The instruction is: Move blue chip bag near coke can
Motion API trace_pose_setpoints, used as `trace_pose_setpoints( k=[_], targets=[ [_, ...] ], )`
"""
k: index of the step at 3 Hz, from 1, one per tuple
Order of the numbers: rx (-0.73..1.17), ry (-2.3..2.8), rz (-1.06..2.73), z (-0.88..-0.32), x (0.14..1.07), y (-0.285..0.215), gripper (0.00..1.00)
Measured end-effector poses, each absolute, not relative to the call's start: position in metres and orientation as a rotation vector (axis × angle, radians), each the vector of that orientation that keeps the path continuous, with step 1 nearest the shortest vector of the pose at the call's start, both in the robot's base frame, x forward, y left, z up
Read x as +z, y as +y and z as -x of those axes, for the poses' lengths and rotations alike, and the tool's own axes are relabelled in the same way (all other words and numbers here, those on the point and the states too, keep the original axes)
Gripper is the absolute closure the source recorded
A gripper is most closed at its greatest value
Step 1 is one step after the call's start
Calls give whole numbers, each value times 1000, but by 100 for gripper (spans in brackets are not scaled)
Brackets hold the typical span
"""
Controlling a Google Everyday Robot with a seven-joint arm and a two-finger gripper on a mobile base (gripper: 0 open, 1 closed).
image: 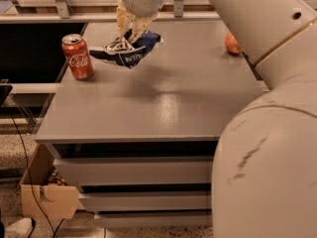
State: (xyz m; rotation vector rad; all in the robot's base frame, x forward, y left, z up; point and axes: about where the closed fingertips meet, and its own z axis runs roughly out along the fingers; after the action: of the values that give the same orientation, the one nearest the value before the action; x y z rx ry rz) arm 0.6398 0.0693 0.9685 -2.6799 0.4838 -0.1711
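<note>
The coke can [78,56], red with white script and a silver top, stands upright near the left edge of the grey table [163,103]. My gripper [131,29] reaches down from the top of the view and is shut on the blue chip bag [126,50], a crumpled navy foil bag with white lettering. The bag hangs well above the tabletop, its left tip a short way to the right of the can and apart from it. The bag's upper part is hidden between the fingers.
A round orange fruit [232,43] lies at the table's right side, partly behind my arm [267,133], which fills the right of the view. A cardboard box [47,195] sits on the floor at lower left, below the table's drawers.
</note>
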Motion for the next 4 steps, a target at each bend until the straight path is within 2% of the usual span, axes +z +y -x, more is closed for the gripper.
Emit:
trace_pose_setpoints(
  k=[2,3,4],
  targets=[
    [-137,446,2676,-642,961,90,100],
    [-131,449,2672,-644,960,97,83],
    [-115,462,2664,-648,959,100,59]
  ],
)
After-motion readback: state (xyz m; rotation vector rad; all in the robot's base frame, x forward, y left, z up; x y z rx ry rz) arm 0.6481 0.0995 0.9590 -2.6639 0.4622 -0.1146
